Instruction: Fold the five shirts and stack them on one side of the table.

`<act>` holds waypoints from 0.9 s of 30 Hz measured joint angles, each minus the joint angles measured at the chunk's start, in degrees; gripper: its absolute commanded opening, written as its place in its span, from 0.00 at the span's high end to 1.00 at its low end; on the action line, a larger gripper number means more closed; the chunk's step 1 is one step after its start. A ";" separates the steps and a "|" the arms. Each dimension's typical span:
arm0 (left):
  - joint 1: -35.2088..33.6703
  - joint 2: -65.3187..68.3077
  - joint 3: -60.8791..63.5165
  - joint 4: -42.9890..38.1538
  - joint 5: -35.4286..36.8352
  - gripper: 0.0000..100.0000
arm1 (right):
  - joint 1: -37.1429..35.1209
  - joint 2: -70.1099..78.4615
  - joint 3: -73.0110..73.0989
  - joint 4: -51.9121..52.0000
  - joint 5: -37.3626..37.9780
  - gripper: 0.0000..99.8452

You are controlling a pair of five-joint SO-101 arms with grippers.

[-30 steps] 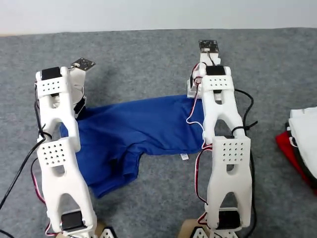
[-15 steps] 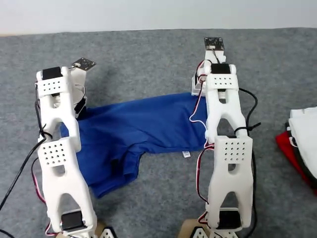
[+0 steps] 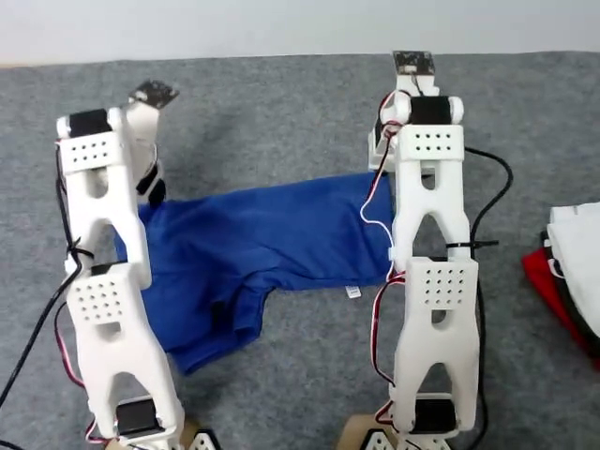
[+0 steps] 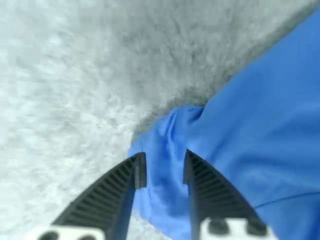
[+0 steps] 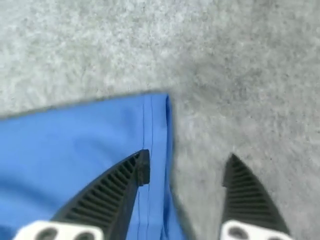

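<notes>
1. A blue shirt lies folded in half lengthwise and rumpled across the middle of the grey-covered table, stretched between the two white arms, with one end trailing toward the near edge beside the left arm
2. The left gripper sits at the shirt's left end, its jaws partly open with a bunched fold of blue cloth lying loose below them (bare grey covering shows just beyond that fold)
3. The right gripper hangs over the shirt's right end with its jaws spread wide and nothing in its grasp: one black fingertip is above the stitched hem, the other above the grey covering just past the cloth's edge
4. In the high view, the left arm rises over the shirt's left end and the right arm stands over the right end, each wrist toward the far side of the table
5. A small white label shows at the shirt's near edge, just beside the right arm
6. A stack of folded shirts rests at the table's right edge, well apart from the blue shirt; a white shirt lies on top, with dark cloth and a red shirt showing beneath it
</notes>
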 measured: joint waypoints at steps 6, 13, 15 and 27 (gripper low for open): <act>2.90 -9.85 6.86 0.09 0.26 0.87 | -0.62 0.00 -2.90 1.49 0.00 0.94; 4.57 -24.35 24.00 0.09 0.26 0.96 | -0.62 -0.53 -1.93 1.58 0.00 0.99; 4.66 -28.57 29.98 0.09 0.35 0.97 | -0.62 -2.81 1.67 1.58 0.00 0.99; 7.38 -48.88 63.47 0.00 0.62 0.97 | -4.48 -22.15 41.14 1.58 6.51 0.99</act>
